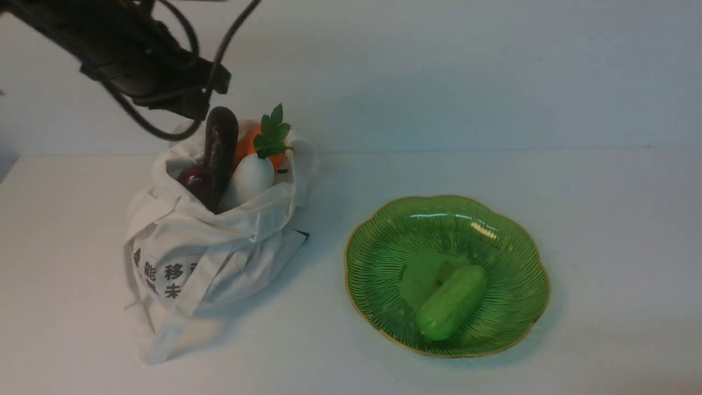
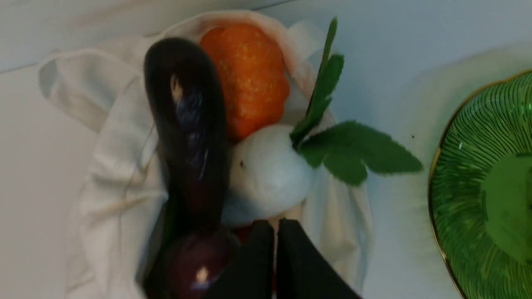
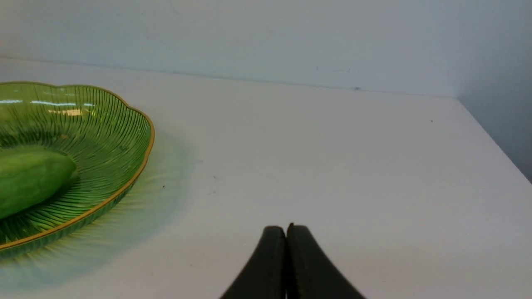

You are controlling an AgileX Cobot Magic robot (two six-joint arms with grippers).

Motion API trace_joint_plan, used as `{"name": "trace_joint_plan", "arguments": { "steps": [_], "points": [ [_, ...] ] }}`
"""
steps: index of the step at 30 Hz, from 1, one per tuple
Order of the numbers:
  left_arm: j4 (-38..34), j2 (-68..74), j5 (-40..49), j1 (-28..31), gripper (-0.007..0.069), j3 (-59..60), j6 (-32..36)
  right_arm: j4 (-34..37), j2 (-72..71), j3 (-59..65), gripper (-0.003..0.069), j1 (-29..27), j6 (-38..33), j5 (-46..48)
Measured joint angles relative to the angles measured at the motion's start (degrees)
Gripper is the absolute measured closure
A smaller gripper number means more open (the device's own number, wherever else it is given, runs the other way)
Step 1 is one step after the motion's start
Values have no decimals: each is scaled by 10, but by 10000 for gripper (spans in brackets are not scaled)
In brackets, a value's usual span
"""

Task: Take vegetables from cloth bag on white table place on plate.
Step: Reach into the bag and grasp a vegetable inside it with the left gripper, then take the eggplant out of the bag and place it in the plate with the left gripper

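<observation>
While a green toy cucumber [image 1: 452, 302] is sitting on the ribbed green glass plate [image 1: 510, 230], at least five vegetables [image 1: 249, 175] are waiting in the cream cloth bag [image 1: 181, 258]. Left gripper [image 2: 276, 227] and right gripper [image 3: 286, 229] are hanging pinched closed, empty.

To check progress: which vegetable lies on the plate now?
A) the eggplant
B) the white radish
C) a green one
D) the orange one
C: a green vegetable lies on the plate, while the eggplant, radish and orange one sit in the bag.
</observation>
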Motion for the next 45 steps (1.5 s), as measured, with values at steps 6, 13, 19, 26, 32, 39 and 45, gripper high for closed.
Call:
{"name": "trace_joint_plan", "arguments": {
  "steps": [6,13,19,26,32,39,45],
  "points": [
    [30,106,6,-1,529,-106,0,0,0,0,673,0,0,0],
    [55,121,-11,-1,213,-121,-1,0,0,0,673,0,0,0],
    [70,171,-37,-1,-27,-123,-16,0,0,0,673,0,0,0],
    [116,187,-52,-1,181,-123,-62,0,0,0,673,0,0,0],
    [111,154,-49,-1,261,-123,-50,0,0,0,673,0,0,0],
    [91,54,-33,-4,261,-123,-44,0,0,0,673,0,0,0],
    [39,-33,-22,-48,261,-123,-9,0,0,0,673,0,0,0]
  ]
}}
